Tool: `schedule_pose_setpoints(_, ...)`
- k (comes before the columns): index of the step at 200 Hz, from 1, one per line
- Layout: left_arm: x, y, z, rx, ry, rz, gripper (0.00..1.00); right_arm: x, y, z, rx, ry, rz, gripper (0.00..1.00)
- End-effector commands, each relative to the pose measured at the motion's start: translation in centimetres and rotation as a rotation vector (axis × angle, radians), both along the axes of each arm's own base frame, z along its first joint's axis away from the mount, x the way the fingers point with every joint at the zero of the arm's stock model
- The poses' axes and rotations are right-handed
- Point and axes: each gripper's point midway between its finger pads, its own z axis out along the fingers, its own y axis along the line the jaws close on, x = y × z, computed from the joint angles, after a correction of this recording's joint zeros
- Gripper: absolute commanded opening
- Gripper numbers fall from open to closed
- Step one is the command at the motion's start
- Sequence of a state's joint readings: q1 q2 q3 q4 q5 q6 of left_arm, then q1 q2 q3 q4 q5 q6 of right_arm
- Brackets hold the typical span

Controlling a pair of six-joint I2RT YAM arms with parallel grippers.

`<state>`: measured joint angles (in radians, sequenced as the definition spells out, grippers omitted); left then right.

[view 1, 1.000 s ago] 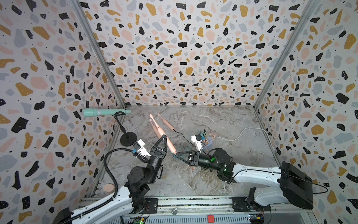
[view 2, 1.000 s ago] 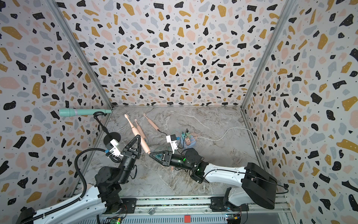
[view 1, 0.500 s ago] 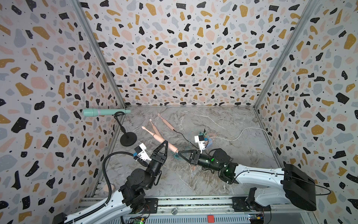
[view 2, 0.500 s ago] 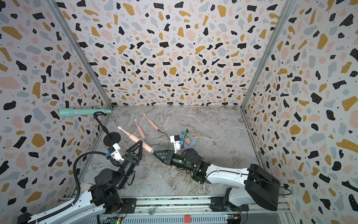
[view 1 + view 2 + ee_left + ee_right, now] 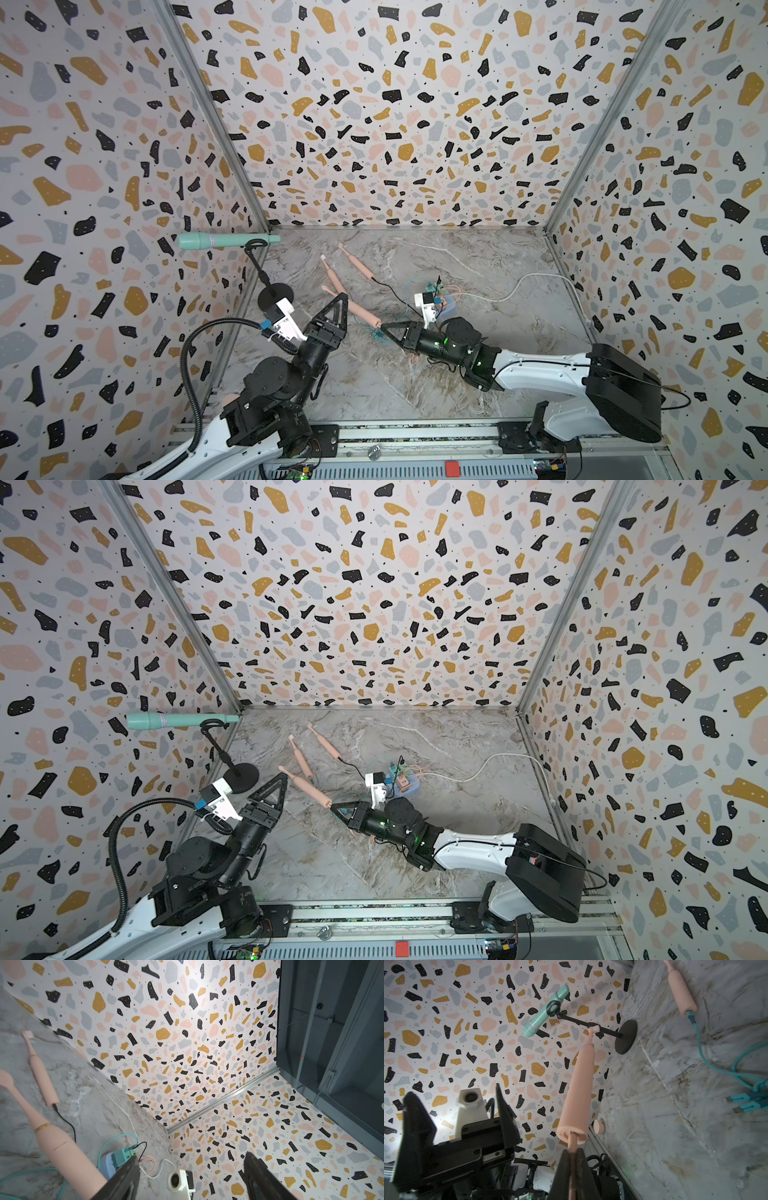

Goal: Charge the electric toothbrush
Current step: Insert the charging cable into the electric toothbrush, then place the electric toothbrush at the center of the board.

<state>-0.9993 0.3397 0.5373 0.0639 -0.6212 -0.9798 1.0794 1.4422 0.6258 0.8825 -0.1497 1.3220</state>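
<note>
Pink toothbrush (image 5: 578, 1088), raised, tilted, cable (image 5: 572, 1142) in base

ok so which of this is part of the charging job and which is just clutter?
Job:
- toothbrush
- pink cable, plugged into its base
- right gripper, shut on that cable
- left gripper, open, toothbrush outside its jaws
- hub

Clutter:
- mic on its stand
- brush on black lead
- brush on teal lead
- spare teal plugs

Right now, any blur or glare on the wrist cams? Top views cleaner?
Left wrist: near toothbrush soft, bright patch on wall. Right wrist: glow on wall behind left gripper; right gripper, closed on the plug, dark and soft. Both top views: even light, sharp.
</note>
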Motion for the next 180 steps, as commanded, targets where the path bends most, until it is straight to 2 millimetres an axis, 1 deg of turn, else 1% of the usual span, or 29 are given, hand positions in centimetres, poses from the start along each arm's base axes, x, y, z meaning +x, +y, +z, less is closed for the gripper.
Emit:
schedule_pose_setpoints(1,-0.2,2.3,-0.4,0.188,0.006,0.09,0.77,0.1,1.6,2.6,0.073,-0.029,0.036,0.0)
schedule_pose_setpoints(30,-0.8,4.8,-0.6,0.246,0.016,0.166,0.78,-0.1,3.7,1.3,0.084,-0.001,0.072,0.0)
schedule_pose_setpoints(55,-1.0,6.0,-1.5,0.268,0.027,0.2,0.78,0.2,5.5,0.0,0.093,0.018,0.088,0.0)
schedule_pose_setpoints(62,-1.1,6.2,-1.7,0.273,0.032,0.205,0.77,0.3,5.9,-0.4,0.095,0.028,0.093,0.0)
schedule_pose_setpoints(97,-1.3,7.1,-2.6,0.31,0.044,0.23,0.78,0.8,8.2,-1.1,0.13,0.003,0.107,0.0)
schedule_pose_setpoints(115,-1.3,7.5,-3.2,0.343,0.056,0.248,0.78,1.4,9.0,-2.7,0.118,0.033,0.09,0.0)
schedule_pose_setpoints(125,-1.3,7.6,-3.5,0.352,0.059,0.249,0.78,1.4,9.5,-2.9,0.144,0.015,0.088,0.0)
schedule_pose_setpoints(155,-1.4,7.8,-4.0,0.361,0.061,0.254,0.78,1.7,10.8,-6.0,0.122,0.06,0.074,0.0)
schedule_pose_setpoints(180,-1.5,7.9,-4.2,0.358,0.061,0.252,0.78,2.4,11.0,-8.1,0.097,0.077,0.04,0.0)
